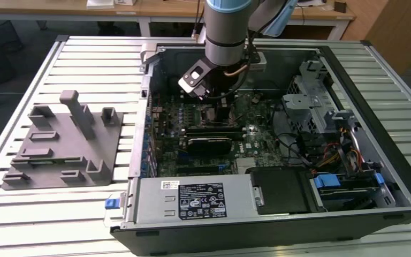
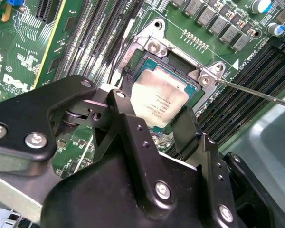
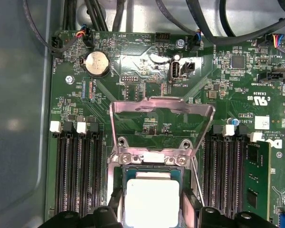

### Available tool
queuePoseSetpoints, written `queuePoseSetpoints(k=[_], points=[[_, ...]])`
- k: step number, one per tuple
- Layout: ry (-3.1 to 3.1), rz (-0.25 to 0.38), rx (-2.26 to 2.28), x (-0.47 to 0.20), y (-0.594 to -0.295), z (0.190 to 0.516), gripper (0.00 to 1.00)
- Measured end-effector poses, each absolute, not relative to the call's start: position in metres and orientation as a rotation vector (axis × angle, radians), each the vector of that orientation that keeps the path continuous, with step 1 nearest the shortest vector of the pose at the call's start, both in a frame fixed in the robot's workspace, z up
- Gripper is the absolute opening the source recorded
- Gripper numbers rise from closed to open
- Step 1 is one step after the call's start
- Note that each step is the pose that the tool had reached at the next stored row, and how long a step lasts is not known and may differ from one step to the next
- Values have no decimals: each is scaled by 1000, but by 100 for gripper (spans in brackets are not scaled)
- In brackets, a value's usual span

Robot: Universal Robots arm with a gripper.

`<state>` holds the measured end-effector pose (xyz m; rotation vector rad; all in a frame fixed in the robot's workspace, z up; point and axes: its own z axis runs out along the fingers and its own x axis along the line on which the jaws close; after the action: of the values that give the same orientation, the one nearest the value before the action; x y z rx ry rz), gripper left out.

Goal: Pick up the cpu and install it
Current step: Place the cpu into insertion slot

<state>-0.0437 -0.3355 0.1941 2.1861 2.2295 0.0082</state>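
Silver metal on top, the cpu lies in or just over the open socket on the green board, with the clamp frame lifted up. My gripper is part open around two opposite edges of it. I judge it light, stiff and smooth, with a delicate underside, so the edges are the right hold. Black fingers hide part of its rim, and I cannot tell whether it is fully seated.

A ribbed metal worktop; behind it pale wooden desks; a wooden panel at the exterior view's right.
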Motion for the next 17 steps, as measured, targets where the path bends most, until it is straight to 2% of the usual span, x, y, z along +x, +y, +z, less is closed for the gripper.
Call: queuePoseSetpoints(k=[10, 13, 16, 17], points=[[2230, 8, 2186, -44, -335, 206, 59], [2230, 7, 2187, -44, -335, 208, 41], [2230, 7, 2187, -44, -335, 210, 35], [2230, 7, 2187, -44, -335, 211, 29]])
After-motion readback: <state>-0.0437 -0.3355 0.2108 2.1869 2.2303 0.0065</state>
